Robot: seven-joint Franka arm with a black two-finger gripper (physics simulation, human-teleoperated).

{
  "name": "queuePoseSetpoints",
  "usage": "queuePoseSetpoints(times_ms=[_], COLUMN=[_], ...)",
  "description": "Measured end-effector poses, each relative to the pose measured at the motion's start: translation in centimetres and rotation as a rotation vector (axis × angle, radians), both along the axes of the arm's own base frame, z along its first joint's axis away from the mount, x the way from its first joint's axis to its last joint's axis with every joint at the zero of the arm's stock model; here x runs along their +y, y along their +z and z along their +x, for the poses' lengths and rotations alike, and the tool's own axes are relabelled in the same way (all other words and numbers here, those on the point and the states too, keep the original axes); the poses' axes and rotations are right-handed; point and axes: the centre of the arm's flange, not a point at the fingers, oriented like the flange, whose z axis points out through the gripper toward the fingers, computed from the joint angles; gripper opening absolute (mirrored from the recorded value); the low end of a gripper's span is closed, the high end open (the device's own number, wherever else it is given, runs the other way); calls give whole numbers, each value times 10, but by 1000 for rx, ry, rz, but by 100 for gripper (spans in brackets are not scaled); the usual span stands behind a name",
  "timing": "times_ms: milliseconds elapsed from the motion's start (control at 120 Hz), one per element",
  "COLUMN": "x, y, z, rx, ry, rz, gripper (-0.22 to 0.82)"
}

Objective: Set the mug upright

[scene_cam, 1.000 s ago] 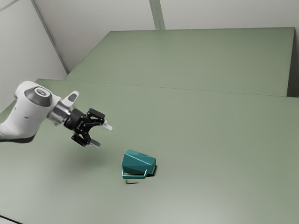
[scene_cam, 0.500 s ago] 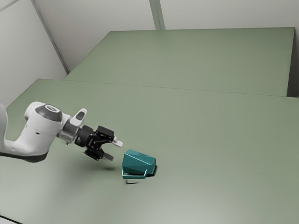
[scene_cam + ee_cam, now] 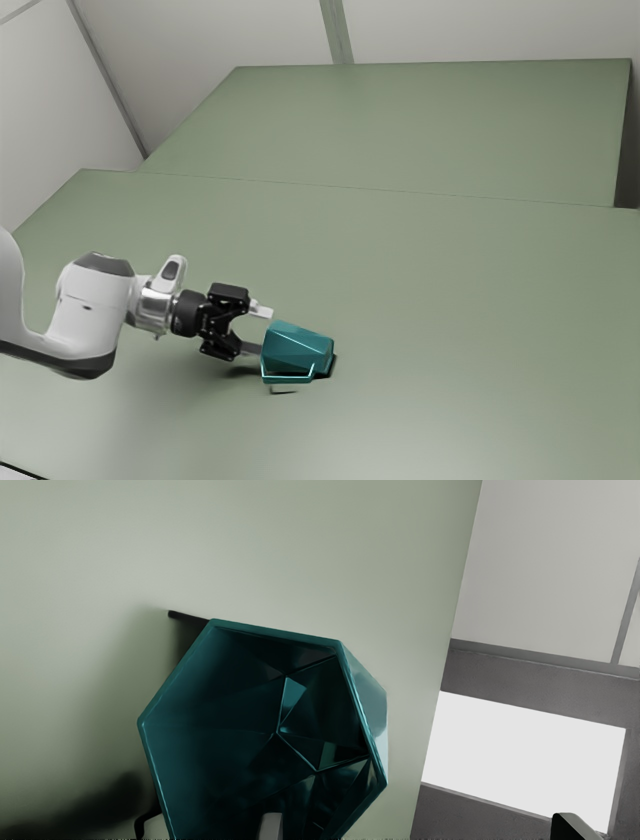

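teal mug (image 3: pixel 298 348) on its side on green table (image 3: pixel 450 300); jaws wide, near mouth.

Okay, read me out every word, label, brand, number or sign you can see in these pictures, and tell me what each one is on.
No text can be read.
White arm: small dark marks on its casing, too small to tell whether they are lettering.
Teal mug: none on the surfaces that show.
Green table: none on the part in view.

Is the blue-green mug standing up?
No, the mug lies on its side on the table, its open end facing the gripper.
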Motion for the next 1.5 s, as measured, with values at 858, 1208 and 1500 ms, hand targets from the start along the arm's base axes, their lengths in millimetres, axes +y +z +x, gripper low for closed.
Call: queuePoseSetpoints(times_ms=[858, 1208, 1500], x=[-39, -45, -40], y=[0, 0, 29], z=[13, 12, 28], rx=[-33, -2, -66], ry=[129, 128, 96], rz=[-38, -20, 69], gripper=[5, -15, -17])
